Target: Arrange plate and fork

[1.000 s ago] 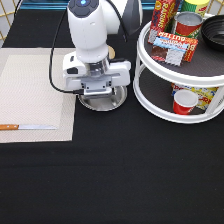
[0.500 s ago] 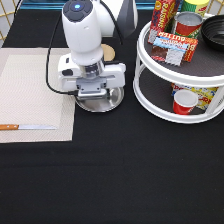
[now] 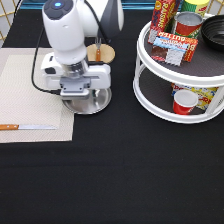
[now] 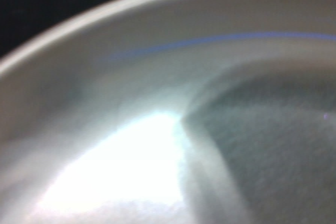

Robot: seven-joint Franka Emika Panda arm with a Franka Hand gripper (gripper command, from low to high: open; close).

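A black cloth covers the table (image 3: 130, 170), and on my exterior view a pale woven placemat (image 3: 27, 97) lies at the left, with a knife (image 3: 27, 127) resting across its lower edge, brown handle toward the left. At the right stands a white two-tier turntable rack (image 3: 150, 95): cans and snack packets sit on its upper shelf, and a red cup (image 3: 184, 102) and a yellow box occupy the lower one.

I have the arm low over the middle-left of the table. The gripper (image 3: 82, 97) is right down at the plate (image 3: 92, 102), whose shiny silver rim shows beneath and to the right of the hand, partly over the right edge of the placemat and partly on the black cloth. The hand's white body hides the fingertips from me, so I cannot tell whether the pincer is released or clenched on the plate.

My wrist view is filled with the plate (image 4: 180, 135) from very close: bright metal with a strong glare and its curved rim against dark cloth in one corner.

Just above the plate in the exterior view, beside the arm, sits a tan wooden disc (image 3: 101, 53), and the fork (image 3: 98, 50) lies on it, wooden handle pointing toward the bottom.
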